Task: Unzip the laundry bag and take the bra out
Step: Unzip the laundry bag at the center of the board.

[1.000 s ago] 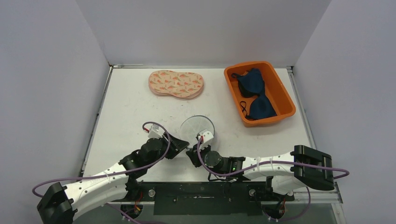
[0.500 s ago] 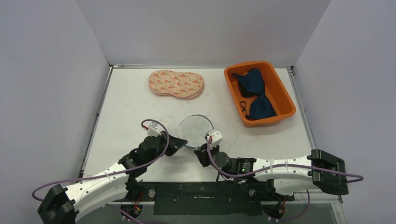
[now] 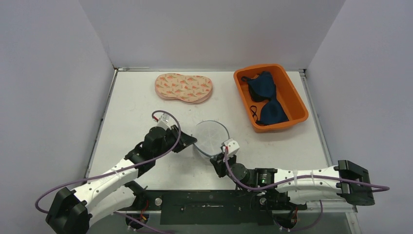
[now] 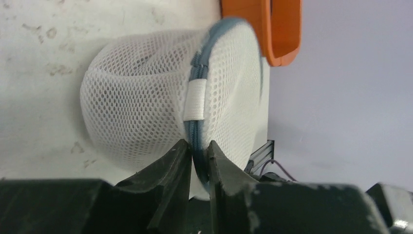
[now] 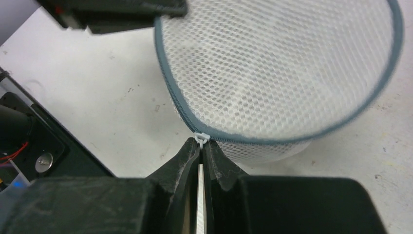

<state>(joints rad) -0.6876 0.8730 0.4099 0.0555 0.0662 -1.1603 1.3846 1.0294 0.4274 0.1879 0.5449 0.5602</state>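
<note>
The round white mesh laundry bag (image 3: 210, 136) with a blue-grey zipper rim lies at the table's near middle, between my two grippers. My left gripper (image 4: 198, 146) is shut on the bag's zipper seam (image 4: 196, 129) at its left edge. My right gripper (image 5: 201, 144) is shut on the small white zipper pull (image 5: 201, 137) at the bag's near edge. The bag fills the upper right of the right wrist view (image 5: 277, 68). A dark blue bra (image 3: 265, 97) lies in the orange bin (image 3: 294, 97). I cannot see what is inside the bag.
A pink patterned pad (image 3: 184, 87) lies at the far middle of the table. The orange bin stands at the far right, and its rim shows in the left wrist view (image 4: 272, 29). Grey walls close in three sides.
The right arm has swung right and back along the near edge, drawing the zipper pull around the bag's rim. The left gripper and bag shifted slightly away from the bases.
</note>
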